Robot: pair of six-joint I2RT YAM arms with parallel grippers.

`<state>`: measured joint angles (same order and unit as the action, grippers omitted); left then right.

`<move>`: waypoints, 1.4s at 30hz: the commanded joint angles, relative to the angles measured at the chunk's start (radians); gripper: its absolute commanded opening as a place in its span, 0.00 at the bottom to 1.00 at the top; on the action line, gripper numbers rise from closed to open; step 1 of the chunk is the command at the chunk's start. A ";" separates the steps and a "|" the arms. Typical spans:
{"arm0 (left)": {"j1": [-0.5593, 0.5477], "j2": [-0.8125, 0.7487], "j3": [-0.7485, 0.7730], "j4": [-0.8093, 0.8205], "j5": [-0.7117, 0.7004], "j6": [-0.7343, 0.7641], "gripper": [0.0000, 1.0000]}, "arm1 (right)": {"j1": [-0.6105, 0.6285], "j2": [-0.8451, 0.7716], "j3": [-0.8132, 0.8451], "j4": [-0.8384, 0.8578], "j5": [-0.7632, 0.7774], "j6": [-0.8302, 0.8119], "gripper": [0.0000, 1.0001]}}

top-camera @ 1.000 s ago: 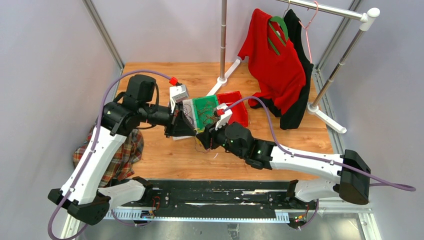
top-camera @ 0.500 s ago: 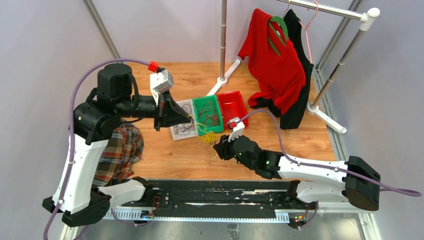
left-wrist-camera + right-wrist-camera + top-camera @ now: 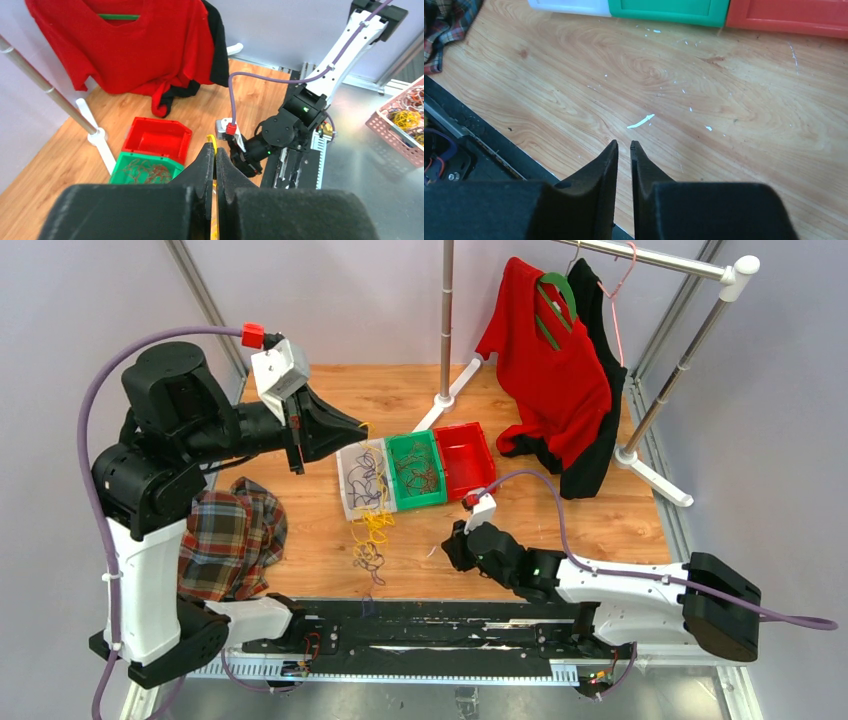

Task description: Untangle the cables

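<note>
Left gripper [image 3: 215, 150] pressed together, pinching a thin yellow wire strand [image 3: 213, 140]; it sits upper left in the top view. Right gripper [image 3: 624, 145] nearly closed, narrow gap, empty, low over the wooden worktop [image 3: 724, 100]. Tangled yellow and dark cables [image 3: 372, 535] hang from the left gripper in front of the white plastic bin [image 3: 343, 480].

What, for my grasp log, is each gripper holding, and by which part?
Left gripper pinches a yellow cable near one end, a short bit showing past the tips. Right gripper, jaws slightly apart, holds nothing.
</note>
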<state>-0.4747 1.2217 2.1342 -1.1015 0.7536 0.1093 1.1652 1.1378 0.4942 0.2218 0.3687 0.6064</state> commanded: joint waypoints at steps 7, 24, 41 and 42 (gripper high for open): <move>-0.006 -0.060 -0.184 0.000 -0.061 0.068 0.00 | 0.016 -0.156 0.178 -0.128 0.011 -0.119 0.54; -0.012 -0.089 -0.396 -0.001 -0.180 0.092 0.00 | 0.125 0.024 0.566 -0.026 0.008 -0.429 0.62; -0.021 -0.116 -0.430 -0.002 -0.130 0.072 0.00 | 0.119 0.138 0.626 0.061 0.217 -0.504 0.42; -0.023 -0.116 -0.431 -0.002 -0.123 0.069 0.00 | 0.119 0.142 0.626 0.063 0.220 -0.506 0.40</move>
<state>-0.4870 1.1282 1.7065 -1.1099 0.5957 0.1871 1.2781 1.2720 1.0851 0.2363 0.5247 0.1398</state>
